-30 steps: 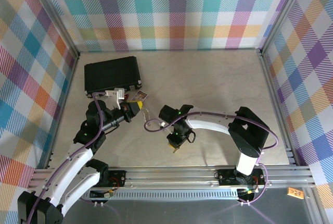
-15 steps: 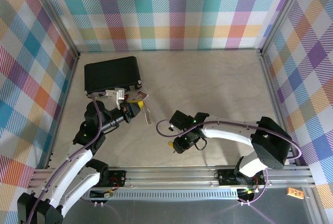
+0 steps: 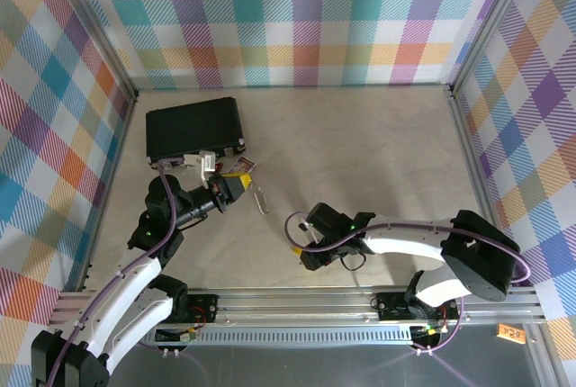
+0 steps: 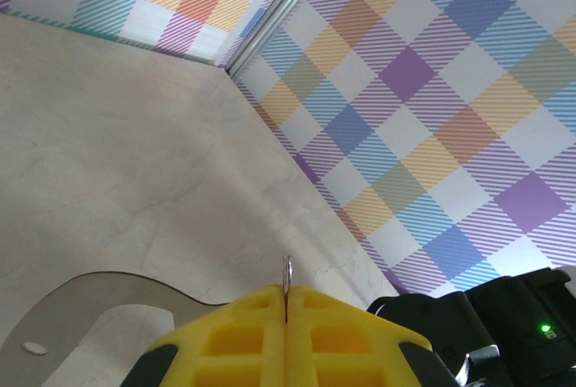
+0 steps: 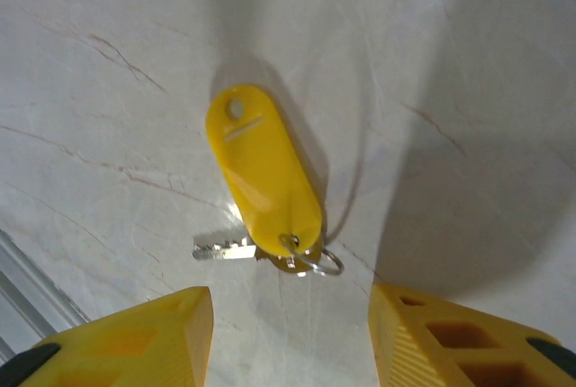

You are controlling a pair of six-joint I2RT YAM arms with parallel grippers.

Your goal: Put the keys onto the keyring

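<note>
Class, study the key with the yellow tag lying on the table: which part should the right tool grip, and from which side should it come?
Probably the yellow tag, pinched across its narrow width from straight above. It lies flat, long and slim, under the open right tool, with one finger off to each side. The key's blade looks too thin to pinch.

Top view: table [image 3: 378, 144] open across centre and upper right. Case [image 3: 195, 129] blocks upper left; left arm [image 3: 171, 216] and right arm [image 3: 405, 236] cross the lower half. Key [image 5: 265, 175] lies between the spread fingers [image 5: 135, 333] of the right gripper [image 5: 288, 315].
</note>
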